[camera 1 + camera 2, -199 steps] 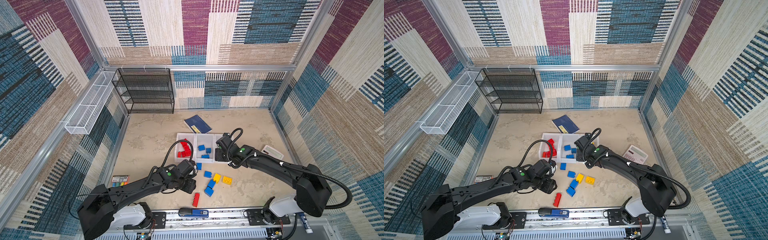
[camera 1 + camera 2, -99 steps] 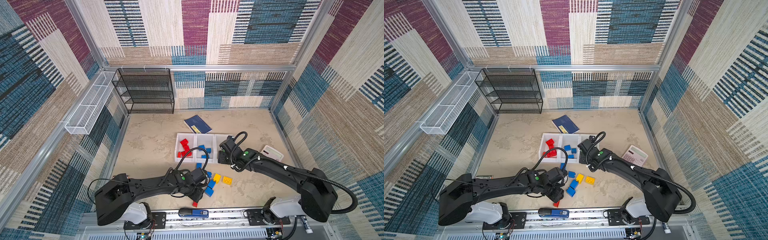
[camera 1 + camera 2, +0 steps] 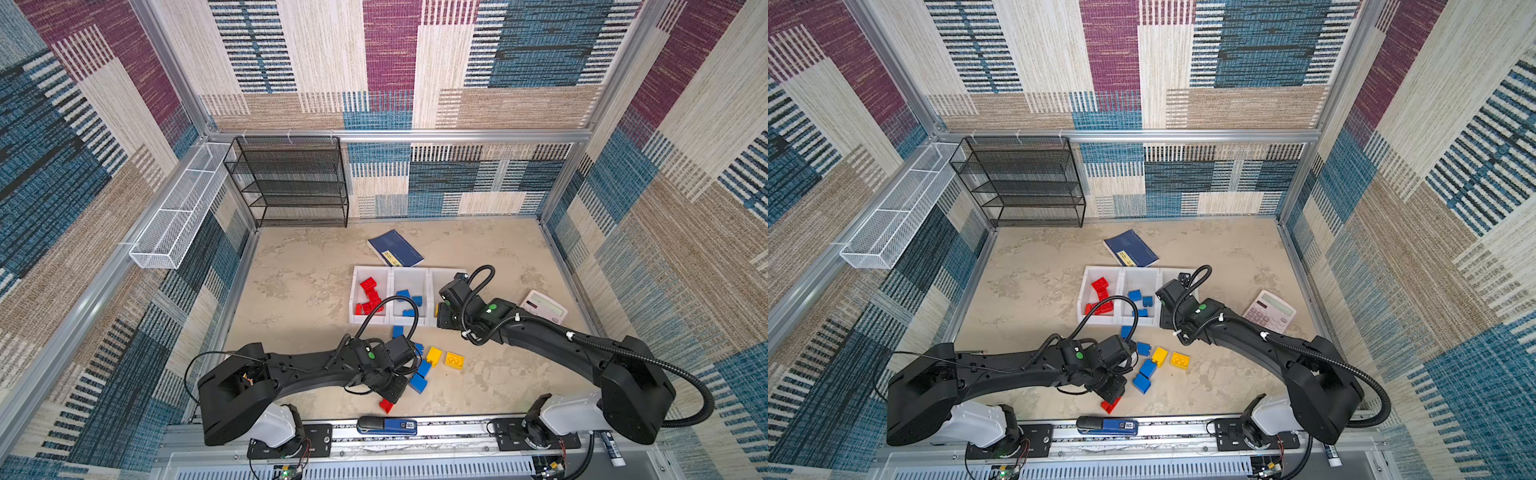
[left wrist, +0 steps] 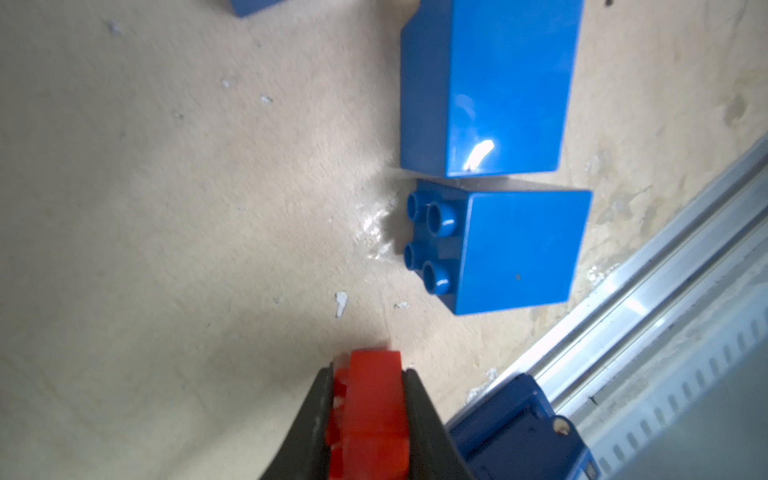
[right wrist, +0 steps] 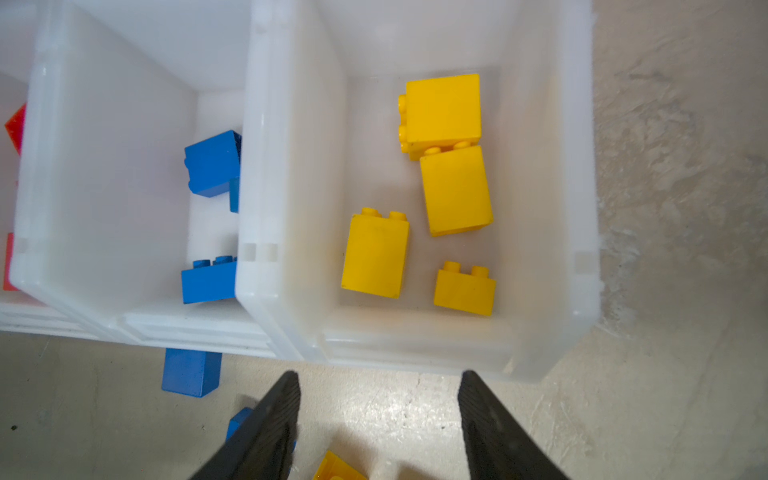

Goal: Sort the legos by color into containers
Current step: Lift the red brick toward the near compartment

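My left gripper (image 4: 368,370) is shut on a red lego (image 4: 370,407), low over the table's front in both top views (image 3: 385,406) (image 3: 1111,404). Beside it lie loose blue legos (image 4: 515,249) (image 3: 417,383) and yellow legos (image 3: 454,360). The three white containers (image 3: 411,321) hold red legos (image 3: 370,297) on the left, blue ones (image 3: 409,303) in the middle and several yellow ones (image 5: 455,191) on the right. Over the table just in front of the yellow container's rim (image 5: 415,353), my right gripper (image 5: 380,378) is open and holds nothing.
A blue-and-black stapler (image 3: 386,426) lies on the front rail next to the held brick. Behind the bins is a blue book (image 3: 395,248), and a calculator (image 3: 544,306) sits to their right. The black mesh rack (image 3: 291,183) and white wire basket (image 3: 178,208) stand at the back left.
My left arm swung from near the bins to the table's front and its jaws closed on the red lego. My right gripper barely moved, staying at the bins' front edge.
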`<state>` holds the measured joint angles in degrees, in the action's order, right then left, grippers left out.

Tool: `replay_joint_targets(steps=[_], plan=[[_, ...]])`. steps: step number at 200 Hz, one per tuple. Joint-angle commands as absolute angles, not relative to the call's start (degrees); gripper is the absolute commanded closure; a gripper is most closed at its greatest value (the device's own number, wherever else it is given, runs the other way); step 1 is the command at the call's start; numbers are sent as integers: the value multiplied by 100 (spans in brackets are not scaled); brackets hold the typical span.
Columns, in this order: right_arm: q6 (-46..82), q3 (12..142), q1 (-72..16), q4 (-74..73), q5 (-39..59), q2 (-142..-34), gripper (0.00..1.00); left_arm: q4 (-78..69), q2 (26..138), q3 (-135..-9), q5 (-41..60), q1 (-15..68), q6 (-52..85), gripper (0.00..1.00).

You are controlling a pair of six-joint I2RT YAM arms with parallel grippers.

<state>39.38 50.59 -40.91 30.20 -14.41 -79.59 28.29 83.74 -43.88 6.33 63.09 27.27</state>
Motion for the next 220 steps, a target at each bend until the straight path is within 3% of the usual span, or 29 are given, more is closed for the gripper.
replay_joint_targets(steps=[1,23,64,108,169,185,205,220], plan=[[4012,5057,-4083,2900,-1405,-7940,37,2890,8285,-4504,454,6193,2712,75],[3984,5082,-4087,2924,-1395,-7940,37,3105,8085,-4774,335,5727,2369,75],[3973,5078,-4087,2953,-1432,-7881,38,3099,7743,-5471,335,4084,1613,75],[3982,5075,-4088,2969,-1380,-7859,39,2676,8484,-6336,324,2848,1282,75],[4023,4980,-4087,3085,-1427,-7614,39,2764,9597,-7311,378,2301,894,74],[4034,4961,-4087,3093,-1438,-7585,39,2797,9716,-7411,383,2295,853,69],[4052,4966,-4087,3111,-1450,-7592,38,2831,9755,-7427,221,2302,902,54],[4053,4966,-4087,3120,-1453,-7591,37,2832,9694,-7395,116,2303,930,49]])
